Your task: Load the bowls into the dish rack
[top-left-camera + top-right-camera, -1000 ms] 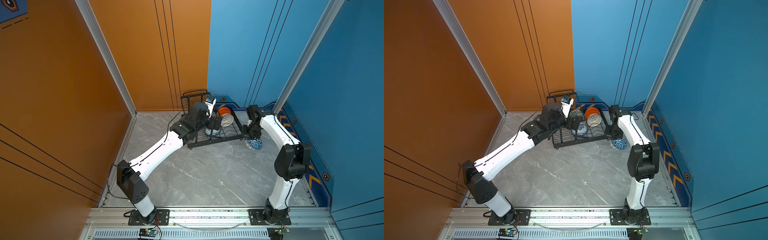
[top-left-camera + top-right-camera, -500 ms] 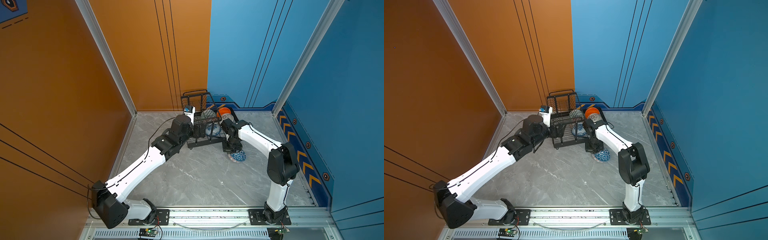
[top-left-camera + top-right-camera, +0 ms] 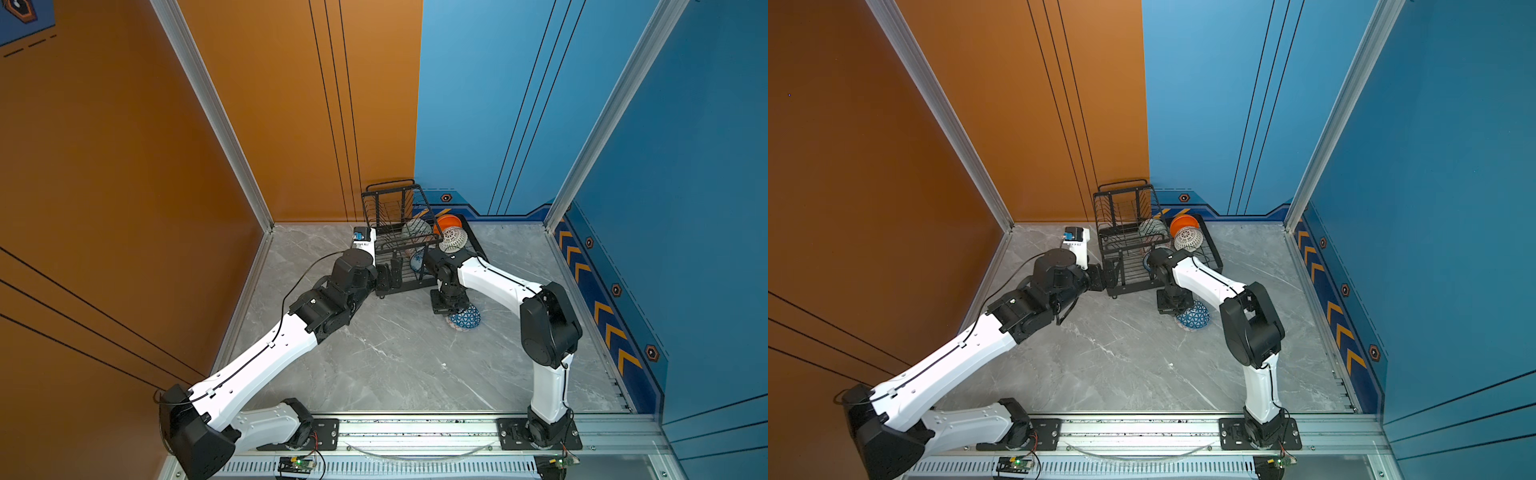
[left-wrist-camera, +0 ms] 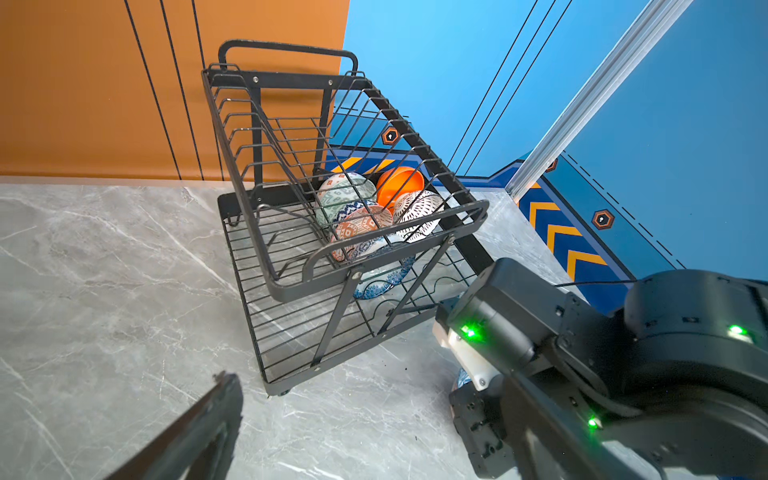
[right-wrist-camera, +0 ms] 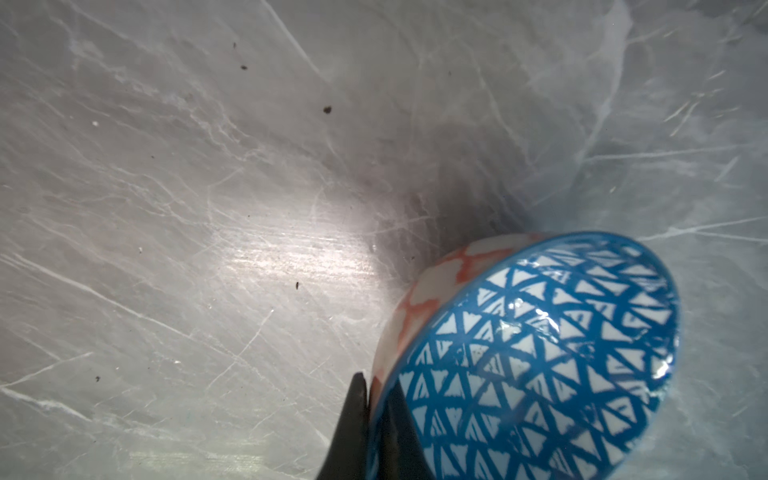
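We note the right gripper [image 5: 376, 395] with fingers pinching the rim of the blue-white triangle bowl [image 5: 540, 353], which is tilted low over the grey tabletop [image 5: 208, 208] just in front of the dish rack [image 4: 291, 79]; contact with the surface cannot be told. The left gripper [image 3: 390, 277] has its fingers spread and empty at the rack's near corner. 5 other bowls [image 4: 357, 226] sit in the rack's lower tray.

No readable text, numbers, brands; only orange chevrons [image 3: 603, 309], hexagon emblems [image 3: 616, 289] on blue wall skirting [image 3: 511, 216].

Cropped and covered
The frame edge cuts my right jaws and triangle bowl [image 5: 540, 365]; the dish rack [image 4: 291, 78] screens the floral bowl [image 4: 386, 270].
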